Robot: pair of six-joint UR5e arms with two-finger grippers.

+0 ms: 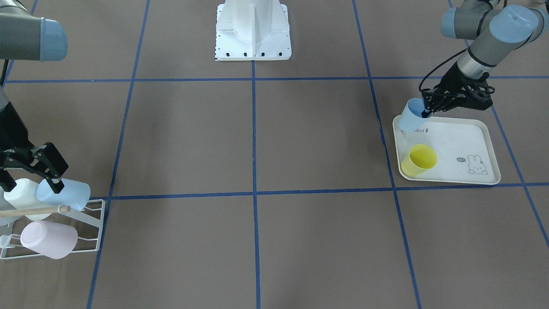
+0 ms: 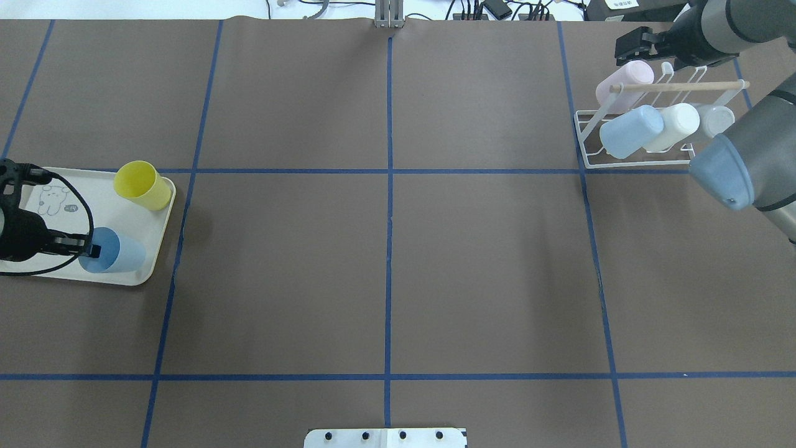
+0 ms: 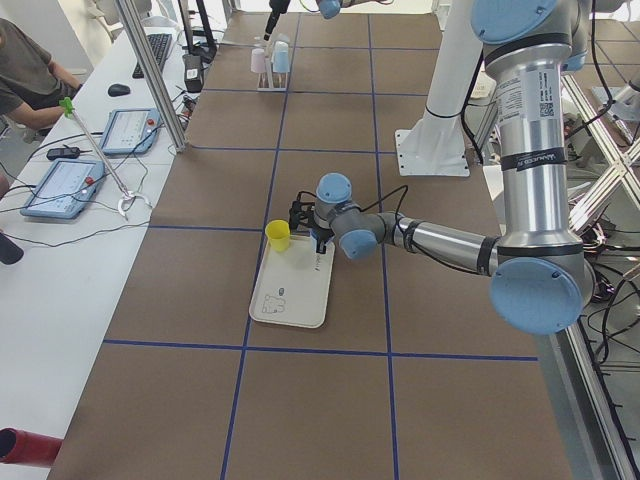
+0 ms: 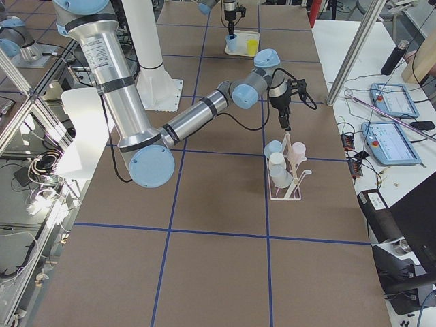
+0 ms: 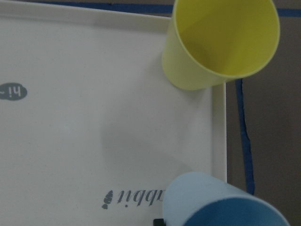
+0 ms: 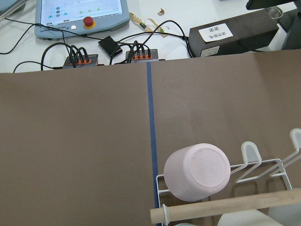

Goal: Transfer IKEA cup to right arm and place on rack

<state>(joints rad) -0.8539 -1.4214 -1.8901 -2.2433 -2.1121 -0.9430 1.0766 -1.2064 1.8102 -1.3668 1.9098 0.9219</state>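
The left gripper (image 1: pixel 428 112) is pinching the rim of the blue cup (image 1: pixel 411 116) – one finger is reaching inside the mouth, the other is pressing on the outer wall. The cup is tilting, its mouth turning toward the gripper and its base sitting over the corner of the tray (image 1: pixel 480 141); whether the base is touching the tray I cannot tell. The yellow cup (image 1: pixel 419 159) is standing upright on the same tray, near the blue one but apart from it.

At the other end of the table the right gripper (image 1: pixel 31 185) is hovering over the rack (image 1: pixel 98 227) with its fingers spread wide and holding nothing. Under it, a white cup (image 1: pixel 23 193) and a pale blue cup (image 1: pixel 68 194) are sitting side by side on the prongs, and the fingertips are hanging well above them. A pink cup (image 1: pixel 49 239) is lying on the rack's far row, beyond the rod (image 1: pixel 30 210) – its base is facing the right wrist camera.
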